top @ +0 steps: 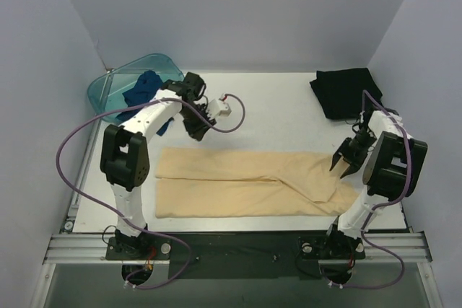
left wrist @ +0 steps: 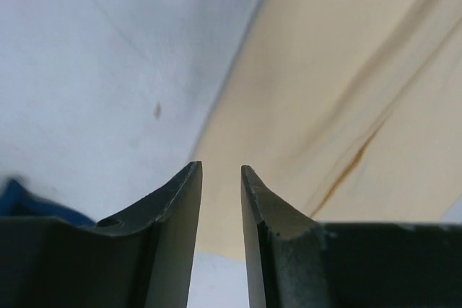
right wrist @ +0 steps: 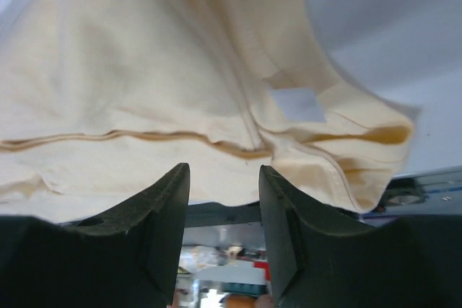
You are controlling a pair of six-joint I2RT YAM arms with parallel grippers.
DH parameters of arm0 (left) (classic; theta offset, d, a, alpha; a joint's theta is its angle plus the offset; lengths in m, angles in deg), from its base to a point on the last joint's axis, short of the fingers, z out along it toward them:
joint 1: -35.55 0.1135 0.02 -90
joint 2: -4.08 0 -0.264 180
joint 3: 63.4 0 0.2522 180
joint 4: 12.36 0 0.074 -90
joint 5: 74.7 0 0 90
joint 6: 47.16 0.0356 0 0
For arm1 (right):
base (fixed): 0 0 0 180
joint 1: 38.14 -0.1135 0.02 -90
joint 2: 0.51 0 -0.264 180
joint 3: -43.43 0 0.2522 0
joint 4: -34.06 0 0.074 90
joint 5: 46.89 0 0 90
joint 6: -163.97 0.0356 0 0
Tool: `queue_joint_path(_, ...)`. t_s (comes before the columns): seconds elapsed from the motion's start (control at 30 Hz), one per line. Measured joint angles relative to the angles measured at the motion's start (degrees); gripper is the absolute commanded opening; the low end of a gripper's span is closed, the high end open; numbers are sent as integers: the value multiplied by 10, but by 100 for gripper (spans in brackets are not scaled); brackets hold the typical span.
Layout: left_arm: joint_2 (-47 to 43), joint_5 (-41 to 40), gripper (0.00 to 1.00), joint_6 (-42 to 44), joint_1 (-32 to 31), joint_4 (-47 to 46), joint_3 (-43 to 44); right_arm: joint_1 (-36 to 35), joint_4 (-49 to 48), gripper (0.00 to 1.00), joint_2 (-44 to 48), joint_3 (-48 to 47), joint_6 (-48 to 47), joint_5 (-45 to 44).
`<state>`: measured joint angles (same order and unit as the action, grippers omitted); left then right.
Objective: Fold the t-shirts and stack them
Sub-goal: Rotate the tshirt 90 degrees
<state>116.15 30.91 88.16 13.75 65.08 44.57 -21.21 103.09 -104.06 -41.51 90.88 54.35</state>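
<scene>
We see the worktop point(top: 274, 99) carrying the pale yellow-tan t-shirt point(top: 238, 182), laid long across its near half.
The black t-shirt point(top: 346, 91) lies far right and the dark blue t-shirt point(top: 144, 88) in the teal basin point(top: 108, 88); the left pincer point(left wrist: 220, 171) and right pincer point(right wrist: 224, 171) both gape narrowly, empty.

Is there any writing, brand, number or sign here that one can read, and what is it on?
None can be read.
The white tag inside the tan shirt: looks blank, or too blurred to read.
The black shirt, blue shirt and basin: no lettering shows.
</scene>
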Motion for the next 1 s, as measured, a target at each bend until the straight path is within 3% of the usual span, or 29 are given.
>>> queue_joint_path(0.27, 71, 131, 35, -200, -141, -173, 176, 122, -73, 39, 57, 130, 83, 52)
queue_joint_path(0.37, 97, 164, 37, -278, -179, -229, 177, 126, -80, 39, 82, 141, 97, 63)
queue_joint_path(0.47, 100, 166, 37, -334, -191, -261, 124, 124, -93, 34, 85, 143, 101, 63)
queue_joint_path(0.67, 52, 94, 26, -342, -142, -271, -47, 86, -111, 2, 94, 126, 99, 13)
queue_joint_path(0.83, -61, 8, 24, -293, -16, -265, -216, 1, -147, 0, 93, 90, 112, 7)
queue_joint_path(1.0, -127, -79, 24, -229, 58, -278, -305, -11, -184, 0, 31, 85, 150, 28)
